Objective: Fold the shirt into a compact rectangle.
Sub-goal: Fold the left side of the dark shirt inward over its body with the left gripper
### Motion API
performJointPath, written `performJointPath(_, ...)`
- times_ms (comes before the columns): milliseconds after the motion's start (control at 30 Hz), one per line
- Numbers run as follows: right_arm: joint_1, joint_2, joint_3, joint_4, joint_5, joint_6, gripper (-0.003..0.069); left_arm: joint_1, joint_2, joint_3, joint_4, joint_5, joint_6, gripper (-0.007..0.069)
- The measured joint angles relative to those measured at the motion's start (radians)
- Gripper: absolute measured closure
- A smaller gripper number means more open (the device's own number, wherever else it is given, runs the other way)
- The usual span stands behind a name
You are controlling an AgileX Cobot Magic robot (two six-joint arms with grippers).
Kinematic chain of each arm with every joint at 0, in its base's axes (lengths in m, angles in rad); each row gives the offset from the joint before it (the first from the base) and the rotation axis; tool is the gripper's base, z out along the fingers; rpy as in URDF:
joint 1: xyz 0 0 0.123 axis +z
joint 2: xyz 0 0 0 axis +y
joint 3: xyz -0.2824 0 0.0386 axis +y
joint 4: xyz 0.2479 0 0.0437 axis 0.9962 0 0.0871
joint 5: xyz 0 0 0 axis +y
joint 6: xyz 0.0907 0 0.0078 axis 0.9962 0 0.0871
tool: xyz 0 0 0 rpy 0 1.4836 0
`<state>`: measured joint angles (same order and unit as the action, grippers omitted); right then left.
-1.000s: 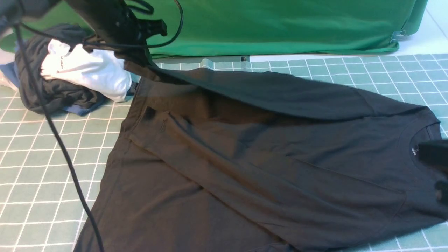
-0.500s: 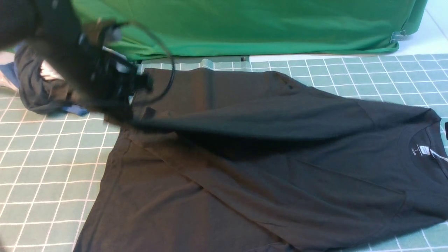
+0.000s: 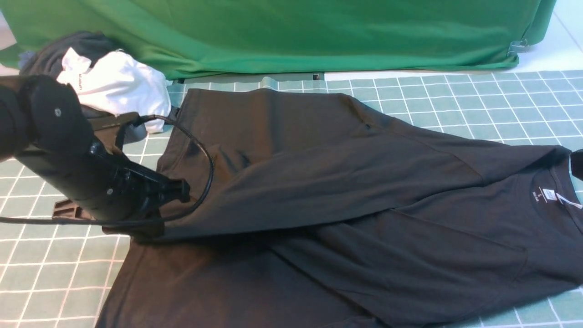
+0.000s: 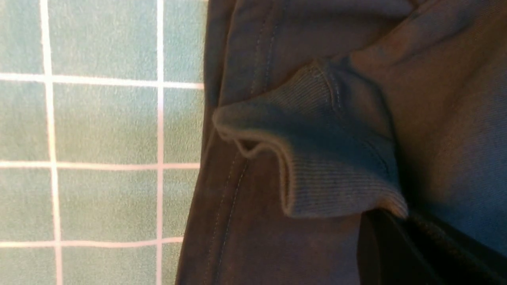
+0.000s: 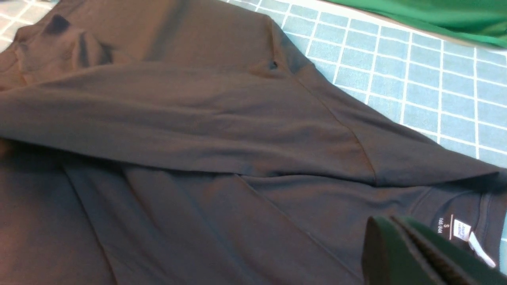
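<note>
The black shirt [image 3: 364, 255] lies spread on the checked mat, collar to the right, with its white neck label [image 3: 549, 195] showing. One long sleeve [image 3: 319, 191] is drawn across the body toward the left. My left gripper [image 3: 148, 228] sits low at the shirt's left edge. In the left wrist view its fingers [image 4: 400, 225] stand close together with the ribbed cuff [image 4: 317, 158] pinched at their tips. My right gripper [image 5: 396, 225] is shut and empty, hovering over the shirt [image 5: 198, 166] beside the neck label [image 5: 461, 230]. The front view shows only its dark edge [image 3: 577, 165].
A white and dark garment pile [image 3: 116, 86] sits at the back left, behind my left arm. The green backdrop cloth [image 3: 319, 32] hangs along the far side. The left arm's cable [image 3: 202, 159] loops over the shirt's left part. The checked mat [image 3: 45, 264] shows left and right.
My left arm has swung from the far back-left down toward the front, carrying the sleeve across the shirt's body. The right gripper has moved up a little, uncovering the neck label.
</note>
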<state>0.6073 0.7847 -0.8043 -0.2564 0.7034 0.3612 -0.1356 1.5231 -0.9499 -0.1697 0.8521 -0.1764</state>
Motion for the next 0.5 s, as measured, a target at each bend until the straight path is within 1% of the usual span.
performJointPath(100, 0.0, 0.0, 0.0, 0.002, -0.003, 0.001, 0.0659, 0.0, 0.0, 0.0, -0.006, 0.0, 0.007, 0.0497)
performJointPath(167, 0.0, 0.0, 0.0, 0.003, -0.003, 0.001, 0.0659, 0.0, 0.0, 0.0, -0.013, 0.006, 0.021, 0.0423)
performJointPath(200, 0.0, 0.0, 0.0, 0.003, -0.003, 0.001, 0.0659, 0.0, 0.0, 0.0, -0.013, 0.008, 0.023, 0.0414)
performJointPath(233, 0.0, 0.0, 0.0, 0.003, -0.003, 0.001, 0.0659, 0.0, 0.0, 0.0, -0.022, 0.028, 0.031, 0.0347)
performJointPath(300, 0.0, 0.0, 0.0, 0.003, -0.003, 0.001, 0.0659, 0.0, -0.001, 0.0, -0.029, 0.058, 0.058, 0.0264)
performJointPath(367, 0.0, 0.0, 0.0, 0.003, -0.003, 0.001, 0.0657, 0.0, -0.008, 0.0, -0.029, 0.1, 0.075, 0.0199)
performJointPath(433, 0.0, 0.0, 0.0, 0.003, -0.003, 0.001, 0.0655, 0.0, -0.019, 0.002, -0.023, 0.141, 0.077, 0.0169)
performJointPath(500, 0.0, 0.0, 0.0, 0.003, -0.003, 0.001, 0.0652, 0.0, -0.044, 0.012, -0.016, 0.18, 0.079, 0.0158)
